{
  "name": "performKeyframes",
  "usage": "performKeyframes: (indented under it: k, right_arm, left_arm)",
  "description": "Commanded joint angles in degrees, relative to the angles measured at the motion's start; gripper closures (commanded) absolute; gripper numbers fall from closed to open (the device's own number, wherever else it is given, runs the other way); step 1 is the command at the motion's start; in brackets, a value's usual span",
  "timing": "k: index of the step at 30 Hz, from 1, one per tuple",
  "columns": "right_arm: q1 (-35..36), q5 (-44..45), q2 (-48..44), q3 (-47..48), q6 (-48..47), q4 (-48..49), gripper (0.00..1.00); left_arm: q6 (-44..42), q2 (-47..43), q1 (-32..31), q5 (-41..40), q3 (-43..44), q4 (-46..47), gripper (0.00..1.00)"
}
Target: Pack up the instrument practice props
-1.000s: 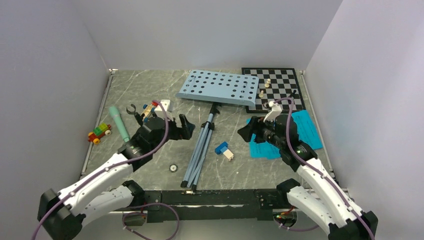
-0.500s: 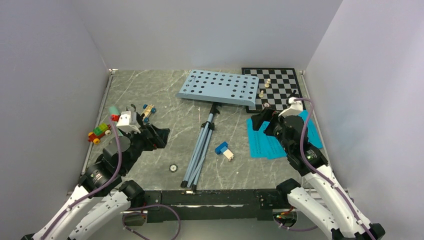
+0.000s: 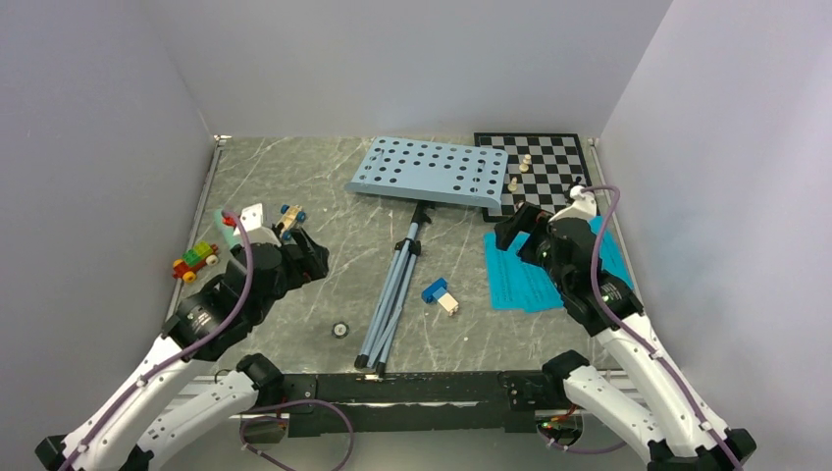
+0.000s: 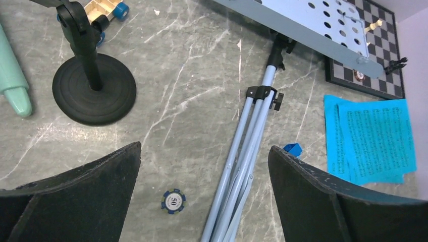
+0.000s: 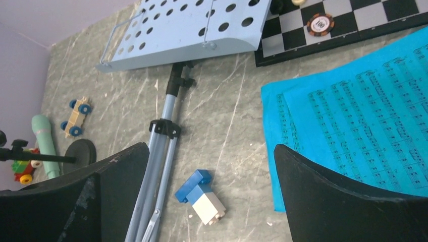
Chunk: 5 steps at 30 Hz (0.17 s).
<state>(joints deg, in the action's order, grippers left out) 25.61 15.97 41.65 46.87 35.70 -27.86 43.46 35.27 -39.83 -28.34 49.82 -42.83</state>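
Note:
The pale-blue music stand lies flat mid-table, its perforated desk (image 3: 429,171) at the far end and its folded tripod legs (image 3: 390,294) pointing toward me. Two cyan sheet-music pages (image 3: 520,280) lie overlapped at the right. The mint-green microphone (image 4: 12,80) and the black round-based mic stand (image 4: 94,88) are at the left; in the top view my left arm covers them. My left gripper (image 3: 306,257) hangs open above the table, left of the tripod legs (image 4: 247,141). My right gripper (image 3: 518,231) hangs open by the pages' far-left corner (image 5: 363,121). Neither holds anything.
A chessboard (image 3: 554,157) with a few pieces lies at the far right. A blue-white block (image 3: 441,294) sits between the tripod and the pages, and a poker chip (image 3: 340,330) left of the legs. Toy cars (image 3: 289,214) (image 3: 194,260) are at the left. Walls enclose three sides.
My left gripper has drawn back to the left, away from the tripod, and the arm now covers the microphone. My right gripper has opened wider and moved back and right, off the pages' near-left part.

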Motion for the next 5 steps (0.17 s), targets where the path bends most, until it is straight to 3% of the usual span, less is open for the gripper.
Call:
performKeyframes:
  k: [1,5]
  right_arm:
    - [0.24,-2.60,-1.00,1.39,1.72,-1.06,0.00]
    - [0.23,-3.61,-1.63,1.31,1.97,-0.42,0.00]
  left_arm:
    - [-2.69,0.62,-0.12,0.53,1.30,-2.01,0.01]
    - [-6.28,-3.07,-0.11,3.45,-2.12,1.63,0.01]
